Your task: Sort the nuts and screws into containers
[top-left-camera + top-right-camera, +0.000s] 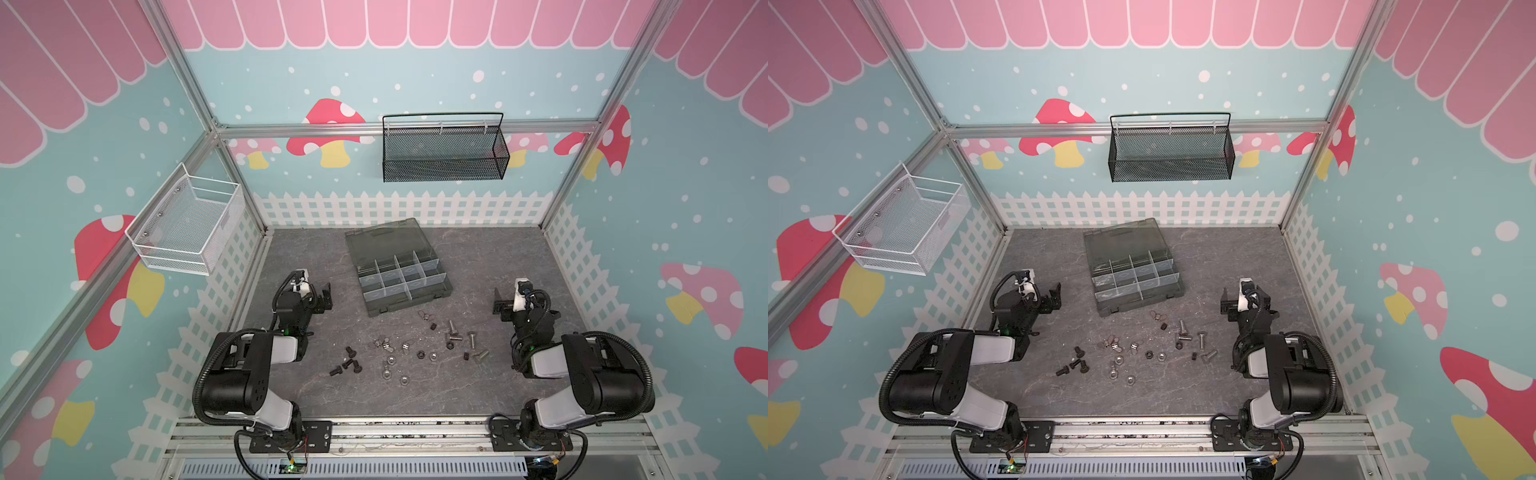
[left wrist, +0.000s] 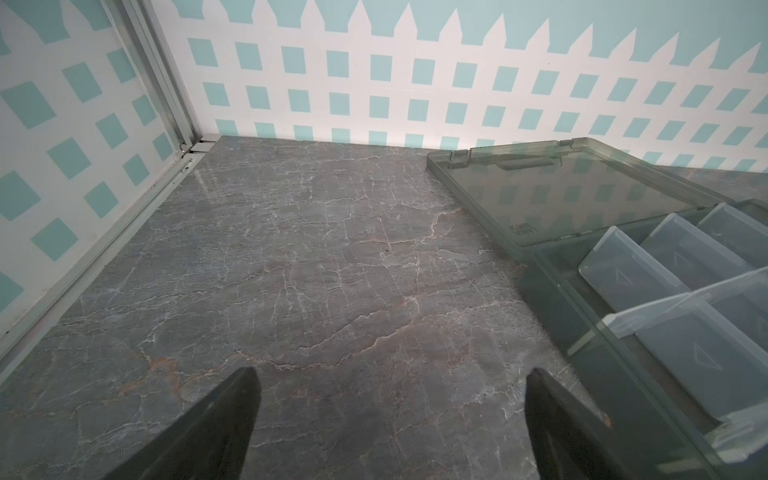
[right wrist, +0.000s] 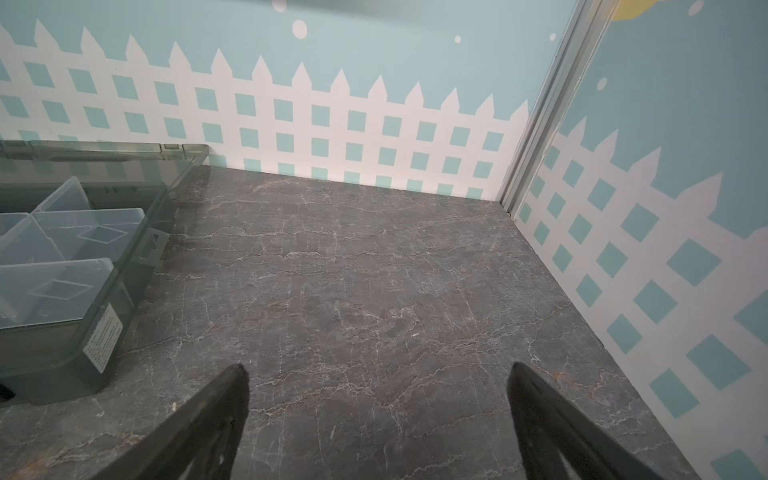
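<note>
The containers (image 1: 401,276) are empty translucent compartments in a smoky-grey organiser box with its lid (image 1: 380,241) flat open, at the table's back middle in both top views. In front of it lie scattered screws: short black ones (image 1: 347,365) on the left, silver hex-head ones (image 1: 472,340) on the right. Silver nuts (image 1: 390,360), black nuts (image 1: 420,354) and wing nuts (image 1: 382,344) lie between them. My left gripper (image 1: 326,297) (image 2: 393,374) stands open and empty left of the box. My right gripper (image 1: 498,305) (image 3: 378,368) stands open and empty to its right. Wrist views show only the containers (image 2: 636,266) (image 3: 62,286).
A black mesh basket (image 1: 444,151) hangs on the back wall and a white wire basket (image 1: 187,224) on the left wall. Fence-printed walls close the grey marble table (image 1: 478,257) on three sides. An aluminium rail (image 1: 407,432) runs along the front.
</note>
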